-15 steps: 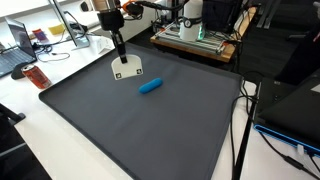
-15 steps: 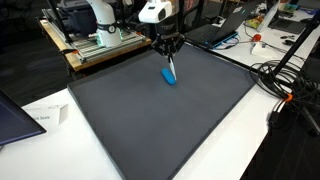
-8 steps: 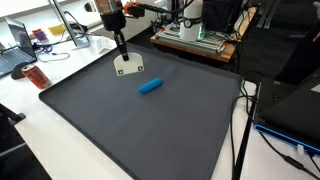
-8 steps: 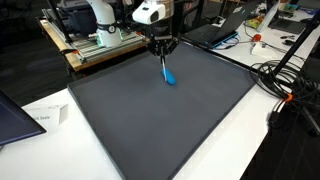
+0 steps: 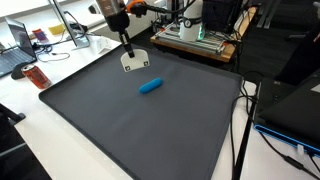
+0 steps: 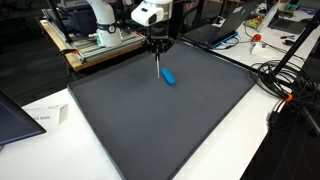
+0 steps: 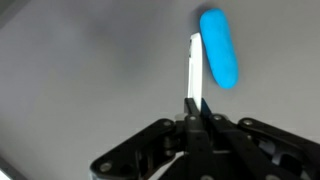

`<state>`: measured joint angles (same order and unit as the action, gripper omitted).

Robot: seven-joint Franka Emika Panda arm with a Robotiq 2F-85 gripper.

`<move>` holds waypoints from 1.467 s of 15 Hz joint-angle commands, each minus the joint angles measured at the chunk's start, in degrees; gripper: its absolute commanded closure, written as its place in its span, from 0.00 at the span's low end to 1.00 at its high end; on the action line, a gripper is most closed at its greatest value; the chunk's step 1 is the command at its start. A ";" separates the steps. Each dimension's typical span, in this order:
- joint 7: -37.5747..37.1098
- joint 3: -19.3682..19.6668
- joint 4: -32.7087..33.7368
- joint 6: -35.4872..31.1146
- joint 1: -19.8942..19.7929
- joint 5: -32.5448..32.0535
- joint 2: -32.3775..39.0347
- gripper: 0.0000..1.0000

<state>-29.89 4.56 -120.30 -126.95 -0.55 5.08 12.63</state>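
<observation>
My gripper [image 5: 127,44] is shut on the top edge of a thin white card [image 5: 136,61] with dark marks, which hangs above the far part of the dark grey mat [image 5: 140,125]. In the wrist view the card [image 7: 195,68] shows edge-on, pinched between the black fingertips [image 7: 189,108]. A blue oblong piece [image 5: 150,86] lies flat on the mat, below and to the side of the card, apart from it. It also shows as the blue piece [image 6: 169,77] under the gripper [image 6: 157,46], and as the blue piece [image 7: 220,48] in the wrist view.
A red-orange drink can and a laptop [image 5: 14,45] sit on the white table beside the mat. A rack of equipment [image 5: 195,32] stands behind it. Papers [image 6: 40,118] lie at one corner and cables [image 6: 280,80] trail at the mat's side.
The gripper has sunk slightly and shifted sideways, carrying the white card with it. The blue piece has not moved.
</observation>
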 commanded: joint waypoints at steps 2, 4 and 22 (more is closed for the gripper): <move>-4.46 0.42 2.90 6.15 1.23 -3.46 0.65 0.99; -5.17 0.34 3.69 7.83 1.44 -4.16 1.20 0.99; -14.84 0.46 10.93 12.04 7.16 -14.56 10.66 0.99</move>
<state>-42.05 4.50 -111.67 -117.09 5.28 -6.87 21.50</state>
